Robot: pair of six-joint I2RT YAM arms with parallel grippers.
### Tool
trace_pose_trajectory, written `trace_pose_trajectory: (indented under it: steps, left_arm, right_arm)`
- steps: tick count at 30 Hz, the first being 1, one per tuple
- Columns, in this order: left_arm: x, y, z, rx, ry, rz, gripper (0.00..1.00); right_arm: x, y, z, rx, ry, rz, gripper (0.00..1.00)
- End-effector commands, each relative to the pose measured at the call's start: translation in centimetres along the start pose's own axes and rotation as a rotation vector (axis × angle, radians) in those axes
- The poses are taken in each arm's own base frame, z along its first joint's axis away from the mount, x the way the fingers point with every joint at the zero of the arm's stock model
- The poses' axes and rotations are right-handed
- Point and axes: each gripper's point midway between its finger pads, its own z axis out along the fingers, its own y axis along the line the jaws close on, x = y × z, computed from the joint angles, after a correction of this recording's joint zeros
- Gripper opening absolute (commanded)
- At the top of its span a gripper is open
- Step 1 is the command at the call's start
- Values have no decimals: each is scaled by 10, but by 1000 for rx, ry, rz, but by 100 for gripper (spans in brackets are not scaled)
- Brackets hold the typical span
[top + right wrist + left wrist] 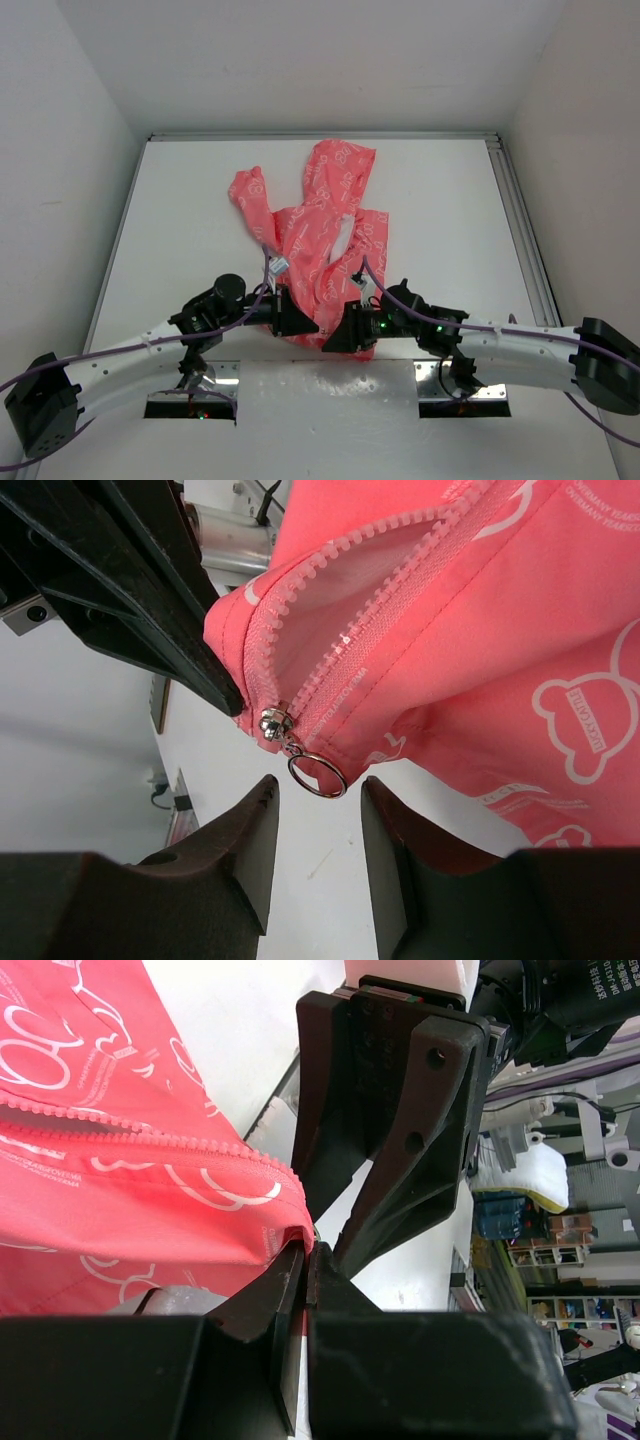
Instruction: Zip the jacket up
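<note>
Now, both your arms bent inward to the near hem of the jacket [320,225], right gripper [318,815] parted just short of its zipper ring [317,776], gripping nothing, left gripper [308,1252] clamped on the hem, jacket spread beyond on the table [450,210].

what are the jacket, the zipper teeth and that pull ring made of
Jacket: thin synthetic fabric by the look, matte coral with white print, creasing softly. Zipper teeth: probably moulded plastic, the same coral, slightly glossy. Slider and ring: metal, silvery and shiny, with bright reflections.
</note>
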Motion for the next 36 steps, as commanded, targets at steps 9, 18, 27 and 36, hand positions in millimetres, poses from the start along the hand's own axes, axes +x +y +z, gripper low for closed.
trace_pose_trajectory:
  steps: [9,18,27,36]
  left_arm:
    - [1,-8,-1,48,-13,10,0]
    - [1,-8,-1,51,-7,7,0]
    - [2,-7,0,43,2,7,0]
    - [4,-3,1,32,0,7,0]
  right_arm:
    - [-24,33,-3,-86,-78,-61,37]
    - [-27,34,-4,-74,-85,-75,36]
    - [-29,30,-7,-40,-95,-83,30]
    - [-31,32,-9,-31,-93,-89,29]
